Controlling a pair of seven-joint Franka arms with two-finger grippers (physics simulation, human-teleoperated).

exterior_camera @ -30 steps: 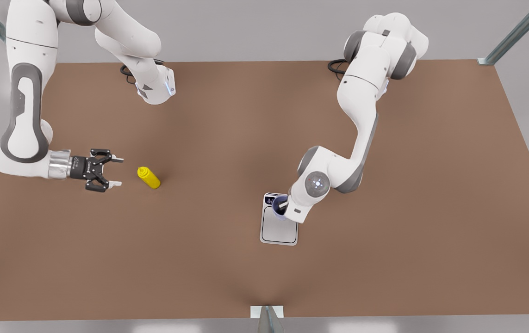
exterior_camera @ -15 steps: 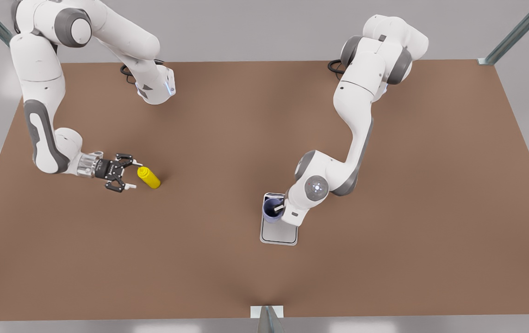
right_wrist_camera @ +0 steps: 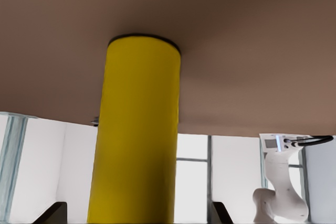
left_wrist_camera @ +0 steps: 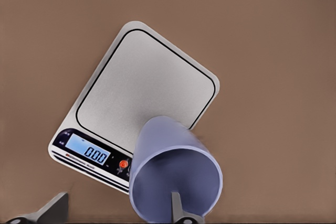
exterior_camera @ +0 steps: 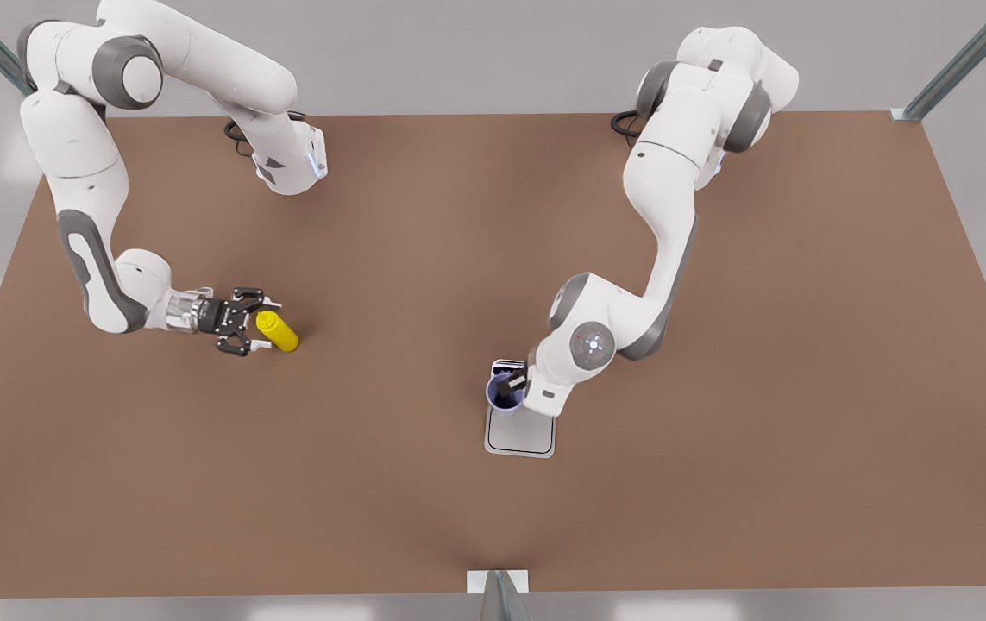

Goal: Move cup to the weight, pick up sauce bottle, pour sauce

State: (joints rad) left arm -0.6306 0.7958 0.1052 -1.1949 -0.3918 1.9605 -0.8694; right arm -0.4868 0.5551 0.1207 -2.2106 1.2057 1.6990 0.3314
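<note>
Two Franka arms work a brown counter (exterior_camera: pixel 423 259). The left claw (left_wrist_camera: pixel 118 214), at the front view's right, stands open around the cup's wall, one finger inside the dark mouth and one outside. It has let go of the tumbler, which stands upright. The left wrist view shows the cup (left_wrist_camera: pixel 176 174) over the display end of the weight (left_wrist_camera: pixel 142 93), partly beyond the plate's edge. The readout shows 0.00, but the cup seems to be resting on the weight, no longer held. In the front view the weight (exterior_camera: pixel 520 431) lies flat, its bare plate stretching toward the camera.

At the front view's left, the right claw (exterior_camera: pixel 256 323) reaches in level with the counter, fingers spread to either side of the bottle (exterior_camera: pixel 277 331). The bottle stands upright on the counter, well apart from the weight. The side-on approach probably suits a grasp around the cylindrical body, leaving the nozzle free for pouring. The right wrist view has the bottle (right_wrist_camera: pixel 137 135) close and centred between the two fingertips at the frame's edge. The fingers appear not yet closed on it.

By this reckoning, the left claw needs to back away from the cup, and the bottle needs gripping before any sauce is poured.
</note>
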